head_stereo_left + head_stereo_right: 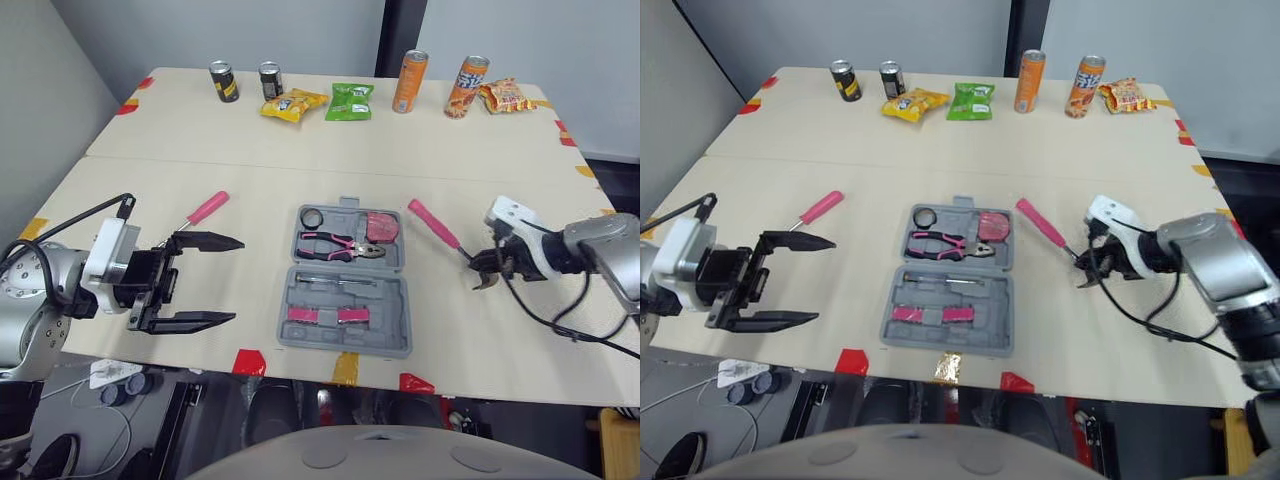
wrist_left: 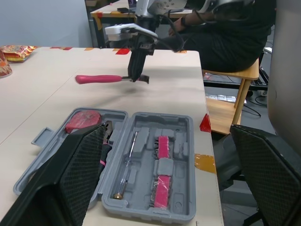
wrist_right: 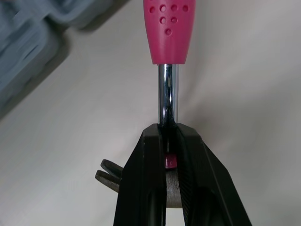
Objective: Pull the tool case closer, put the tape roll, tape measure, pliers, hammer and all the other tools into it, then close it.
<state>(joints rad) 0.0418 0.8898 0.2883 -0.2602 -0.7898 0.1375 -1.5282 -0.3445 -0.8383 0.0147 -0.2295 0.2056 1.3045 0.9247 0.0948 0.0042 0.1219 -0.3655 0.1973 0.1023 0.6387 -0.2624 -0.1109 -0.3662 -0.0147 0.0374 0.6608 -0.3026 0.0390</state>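
**A:** Where's the hammer (image 1: pixel 433 223)?

**B:** Held above the worktop (image 1: pixel 300 130), just right of the open case (image 1: pixel 400 300). Its pink handle points away from the right gripper (image 1: pixel 487 268), whose fingers are clamped on the steel shaft close to the head.

**A:** What worries you?

**B:** The shaft is thin and smooth, and the handle sticks out a long way. On the move, I think it could swivel in the fingers or slip, then swing into the case wall or the tape measure (image 1: pixel 380 226).

**A:** And the case?

**B:** It sits near the front edge. A knock from that side could push it toward the drop.

**A:** What about the left gripper (image 1: pixel 236 280)?

**B:** Its fingers are wide apart and hold nothing. It hovers left of the case, near the screwdriver (image 1: pixel 207 208).

**A:** Is there room to move?

**B:** Plenty. The worktop is bare, save for the screwdriver, on both sides of the case and behind it, up to the cans (image 1: pixel 224 81) and snack packs at the far end. The front is the tight side.
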